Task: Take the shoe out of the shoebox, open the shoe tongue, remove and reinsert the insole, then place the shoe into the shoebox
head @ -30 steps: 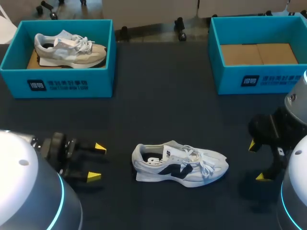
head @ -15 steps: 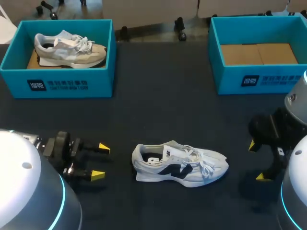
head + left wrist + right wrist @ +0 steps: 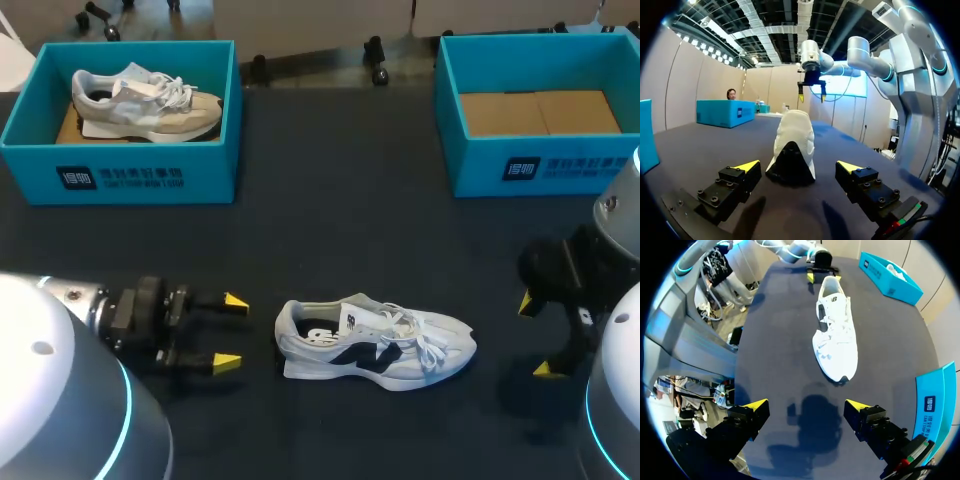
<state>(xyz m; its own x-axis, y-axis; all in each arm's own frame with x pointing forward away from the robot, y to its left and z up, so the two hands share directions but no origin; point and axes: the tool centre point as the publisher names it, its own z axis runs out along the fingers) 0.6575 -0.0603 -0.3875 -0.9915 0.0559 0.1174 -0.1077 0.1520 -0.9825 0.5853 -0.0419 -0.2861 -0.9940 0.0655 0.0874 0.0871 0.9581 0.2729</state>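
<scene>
Head view: the left gripper (image 3: 231, 331) lies level, low over the table (image 3: 340, 210), spread, aimed at the heel of the white shoe (image 3: 375, 340); past its toe the right gripper (image 3: 535, 336) hangs, spread. The left box (image 3: 120, 182) holds a beige shoe (image 3: 145, 100), the right box (image 3: 545, 168) cardboard (image 3: 540, 112).

left arm (image 3: 45, 395): silver-grey, cyan ring | left tool (image 3: 232, 331): black, yellow tips

White and navy shoe (image 3: 372, 341), upright on its sole, open teal shoebox (image 3: 585, 166) well apart
</scene>
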